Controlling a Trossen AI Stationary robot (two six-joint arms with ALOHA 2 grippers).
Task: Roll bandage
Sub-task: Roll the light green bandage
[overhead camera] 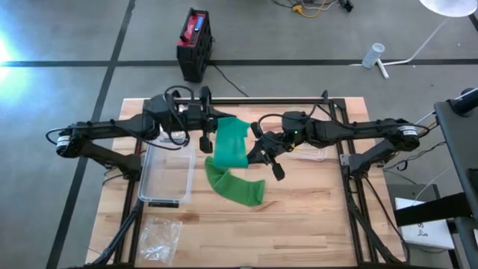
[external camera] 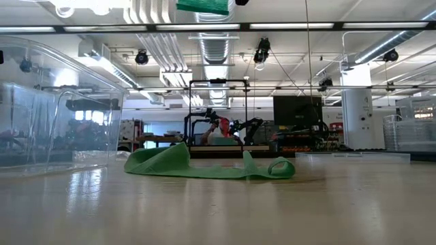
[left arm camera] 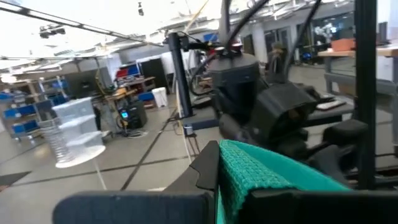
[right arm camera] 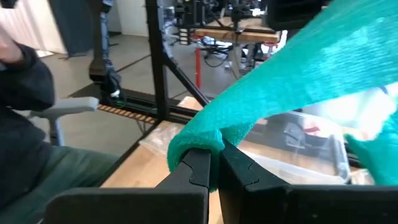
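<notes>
- Plainly, the rolling has hardly begun: the bandage (overhead camera: pixel 231 144) shows as a long flat green strip, and no wound coil is visible anywhere along it.
- The strip hangs in the air between the two arms, above the middle of the table (overhead camera: pixel 314 217); a separate green cloth lies in a loose curved fold on the wood below.
- The left end effector (left arm camera: pixel 214 180) is pressed together on one end of the lifted stretch, the cloth pinched between its dark fingers.
- The right end effector (right arm camera: pixel 214 168) is likewise pinching the strip, with a bunched fold of cloth squeezed in its grip.
- What seems left is nearly everything: starting a tight turn at one end and winding the full length.
- The bandage is a woven, slightly ribbed fabric, soft and limp; it sags, creases and curls at its free end, so it will likely need tension to wind evenly.
- The table is pale wooden planks, smooth and matte.
- A clear plastic bin (overhead camera: pixel 166 173), rigid and rectangular, sits on the table beside the left arm, and a crinkled clear bag (overhead camera: pixel 159 237) lies near the front corner.
</notes>
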